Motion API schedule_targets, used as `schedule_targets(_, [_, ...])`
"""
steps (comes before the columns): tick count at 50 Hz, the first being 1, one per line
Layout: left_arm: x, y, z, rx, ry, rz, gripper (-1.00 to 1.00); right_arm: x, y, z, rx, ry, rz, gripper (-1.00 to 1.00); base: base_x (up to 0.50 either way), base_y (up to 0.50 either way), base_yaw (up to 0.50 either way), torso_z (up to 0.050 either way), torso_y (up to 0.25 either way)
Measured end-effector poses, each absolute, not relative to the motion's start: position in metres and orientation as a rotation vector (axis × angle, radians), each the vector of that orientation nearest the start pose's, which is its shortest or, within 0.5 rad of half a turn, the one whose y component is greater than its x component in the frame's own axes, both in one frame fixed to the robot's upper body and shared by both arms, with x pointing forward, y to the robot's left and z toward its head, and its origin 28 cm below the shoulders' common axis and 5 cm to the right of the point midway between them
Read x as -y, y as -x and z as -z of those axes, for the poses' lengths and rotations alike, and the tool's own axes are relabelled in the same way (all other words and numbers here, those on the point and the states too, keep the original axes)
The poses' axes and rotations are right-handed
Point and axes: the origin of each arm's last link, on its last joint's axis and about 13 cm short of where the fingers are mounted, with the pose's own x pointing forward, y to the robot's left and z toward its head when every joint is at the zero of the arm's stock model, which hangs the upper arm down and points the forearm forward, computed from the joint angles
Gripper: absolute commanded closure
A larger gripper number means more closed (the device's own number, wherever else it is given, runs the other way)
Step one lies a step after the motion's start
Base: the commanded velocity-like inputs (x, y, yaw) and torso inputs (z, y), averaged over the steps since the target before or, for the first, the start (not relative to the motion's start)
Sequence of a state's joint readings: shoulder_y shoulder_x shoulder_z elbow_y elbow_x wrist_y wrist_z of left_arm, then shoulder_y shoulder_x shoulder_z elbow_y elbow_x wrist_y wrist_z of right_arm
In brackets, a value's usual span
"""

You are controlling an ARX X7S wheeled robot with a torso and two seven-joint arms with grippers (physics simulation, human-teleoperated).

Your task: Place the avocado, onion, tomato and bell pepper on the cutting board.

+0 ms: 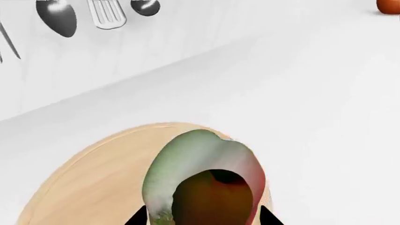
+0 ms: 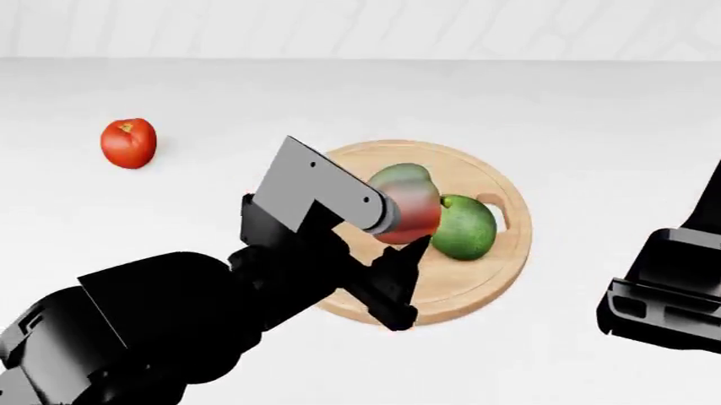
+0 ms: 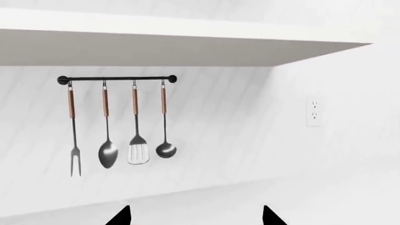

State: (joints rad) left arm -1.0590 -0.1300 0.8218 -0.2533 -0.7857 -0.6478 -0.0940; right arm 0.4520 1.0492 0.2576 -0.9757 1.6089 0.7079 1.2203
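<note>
The round light-wood cutting board (image 2: 474, 283) lies in the middle of the white counter. The green avocado (image 2: 464, 228) rests on it. My left gripper (image 2: 383, 232) is shut on the red-green bell pepper (image 2: 411, 190) and holds it over the board, just beside the avocado. In the left wrist view the bell pepper (image 1: 200, 173) fills the space between the jaws of my left gripper (image 1: 203, 218), with the cutting board (image 1: 87, 178) under it. The red tomato (image 2: 128, 142) sits on the counter far to the left. The onion is partly in view at the top right corner of the left wrist view. My right gripper (image 3: 195, 216) is open and empty.
My right arm (image 2: 664, 295) is at the right edge of the head view, away from the board. A rack of hanging utensils (image 3: 119, 122) and an outlet (image 3: 314, 111) are on the back wall under a shelf. The tomato does not show in the left wrist view (image 1: 388, 5).
</note>
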Motion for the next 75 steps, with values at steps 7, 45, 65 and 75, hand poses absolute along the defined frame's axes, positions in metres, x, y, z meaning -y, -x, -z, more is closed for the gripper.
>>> schedule_targets(7, [-0.099,-0.342,-0.165,-0.227,-0.153,0.696,1.0,0.158,-0.137,-0.271,0.264,-0.001,0.266,-1.0,0.0,0.0,0.0,0.0,0.001])
schedule_targets(45, [-0.094,-0.323,-0.149,-0.278,-0.081,0.718,-1.0,0.158,-0.133,-0.264,0.234,-0.021,0.263,-1.0,0.0,0.0,0.0,0.0,0.0])
schedule_targets(65, [-0.149,-0.25,-0.286,0.119,0.15,0.677,-1.0,0.154,-0.142,-0.262,0.236,-0.021,0.233,-1.0,0.0,0.0,0.0,0.0,0.001])
schedule_targets(75, [-0.207,-0.222,-0.285,0.212,0.166,0.399,-1.0,0.149,-0.157,-0.266,0.238,-0.009,0.175,-1.0,0.0,0.0,0.0,0.0,0.0])
